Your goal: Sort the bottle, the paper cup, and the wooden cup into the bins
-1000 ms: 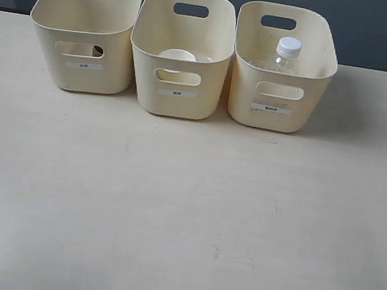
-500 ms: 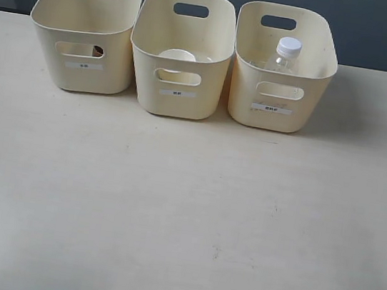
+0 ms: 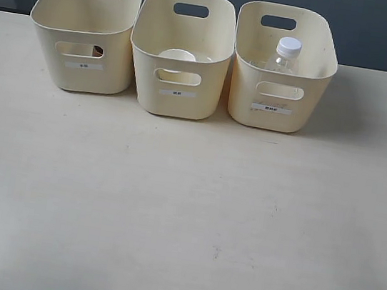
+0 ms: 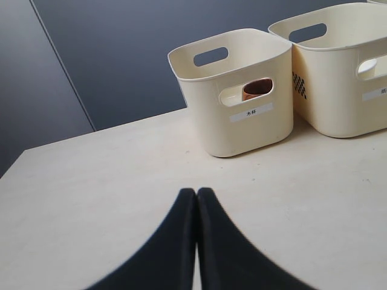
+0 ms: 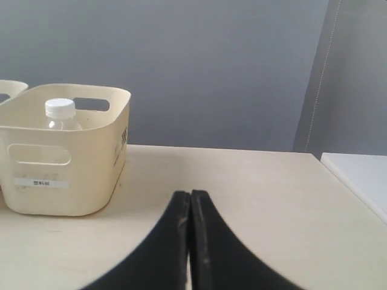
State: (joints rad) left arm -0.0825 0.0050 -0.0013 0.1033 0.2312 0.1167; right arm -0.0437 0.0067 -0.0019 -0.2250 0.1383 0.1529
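1. Of the bins (image 3: 178, 103) on the surface (image 3: 170, 207), the right holds the bottle (image 3: 287, 53), the middle the paper cup (image 3: 177, 56), the left the wooden cup (image 4: 257, 89).
2. The left claw (image 4: 196, 193) and the right claw (image 5: 190, 194) are both closed and empty.

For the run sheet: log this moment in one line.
bottle: in right bin | paper cup: in middle bin | wooden cup: in left bin | left gripper: jaws shut, empty | right gripper: jaws shut, empty

No visible change vs. earlier pics; nothing moved in ext. view.
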